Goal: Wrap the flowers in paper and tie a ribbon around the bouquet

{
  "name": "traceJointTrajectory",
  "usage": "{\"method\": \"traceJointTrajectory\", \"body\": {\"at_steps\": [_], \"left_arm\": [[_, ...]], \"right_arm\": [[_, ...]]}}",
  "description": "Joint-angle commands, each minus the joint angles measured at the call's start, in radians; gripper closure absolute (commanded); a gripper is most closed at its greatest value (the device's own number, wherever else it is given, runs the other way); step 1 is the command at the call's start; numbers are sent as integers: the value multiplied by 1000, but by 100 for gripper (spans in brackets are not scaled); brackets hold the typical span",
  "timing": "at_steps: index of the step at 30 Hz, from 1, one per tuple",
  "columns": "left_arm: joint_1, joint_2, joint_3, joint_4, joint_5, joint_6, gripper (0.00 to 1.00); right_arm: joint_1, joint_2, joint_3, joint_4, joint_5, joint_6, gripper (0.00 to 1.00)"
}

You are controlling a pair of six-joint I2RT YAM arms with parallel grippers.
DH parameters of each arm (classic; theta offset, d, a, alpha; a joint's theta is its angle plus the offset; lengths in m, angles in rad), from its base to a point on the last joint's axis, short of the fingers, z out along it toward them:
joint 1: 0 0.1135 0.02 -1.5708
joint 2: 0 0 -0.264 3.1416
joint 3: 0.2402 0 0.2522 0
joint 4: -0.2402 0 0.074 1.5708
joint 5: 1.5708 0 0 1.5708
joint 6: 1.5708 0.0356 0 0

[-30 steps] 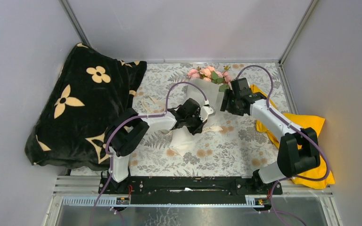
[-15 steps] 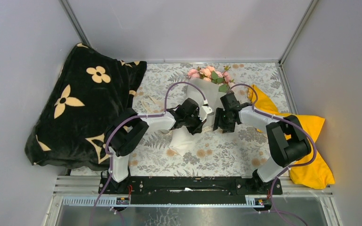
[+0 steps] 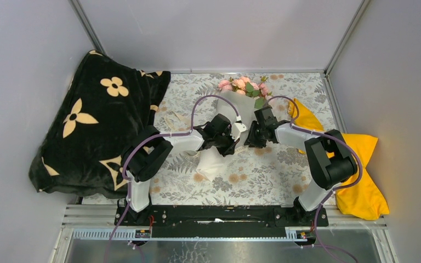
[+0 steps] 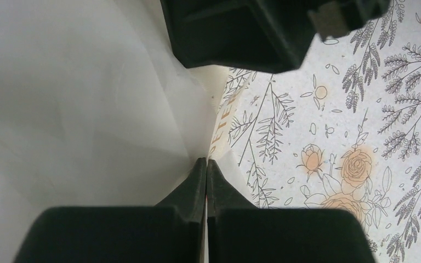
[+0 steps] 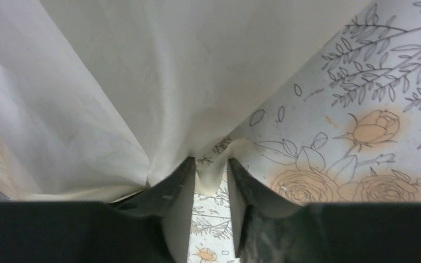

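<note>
Now ribbon [image 5: 212, 174] lies inside the parted right end effector [image 5: 209, 163]; left end effector [image 4: 206, 163] clenched.

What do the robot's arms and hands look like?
The left arm and right arm are white tubes with chunky black joints. A purple cable loops along each. The left hand and right hand have black fingers tapering to thin tips.

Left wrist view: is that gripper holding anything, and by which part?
The left gripper is shut on the paper at its edge. The ribbon runs into the same pinch; whether it is caught too cannot be told.
</note>
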Motion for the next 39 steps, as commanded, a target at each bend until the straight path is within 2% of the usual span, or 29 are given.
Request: {"method": "traceJointTrajectory", "body": {"at_steps": [1, 3, 5, 15, 17, 21, 23, 25, 29, 33, 35, 39], "left_arm": [[9, 4, -14, -12, -9, -1, 100], [9, 2, -16, -12, -10, -1, 100], [10, 2, -17, -10, -10, 0, 100], [15, 12, -10, -15, -20, 2, 100], [16, 9, -9, -18, -19, 5, 100], [20, -7, -6, -21, -14, 8, 100], [20, -9, -5, -22, -11, 12, 100], [20, -9, -1, -26, -8, 12, 100], [20, -3, 3, -28, -2, 12, 100], [20, -1, 3, -29, 7, 10, 100], [20, -4, 3, -29, 15, 11, 100], [20, -16, 5, -36, 51, 18, 100]], "right_arm": [[10, 40, -29, 49, 25, 41, 73], [9, 20, -48, 48, 60, 45, 90], [3, -20, -68, 47, 98, 46, 100], [-87, -175, -86, -45, 146, -15, 100], [-154, -241, -89, -79, 156, -40, 100], [-389, -458, -52, -157, 183, -101, 100], [-518, -561, 37, -206, 220, -138, 100], [-582, -639, 171, -260, 296, -181, 100], [-591, -668, 476, -343, 447, -271, 100], [-591, -653, 735, -364, 471, -324, 100], [-591, -637, 814, -360, 390, -322, 100], [-589, -539, 901, -373, 7, -253, 100]]}}
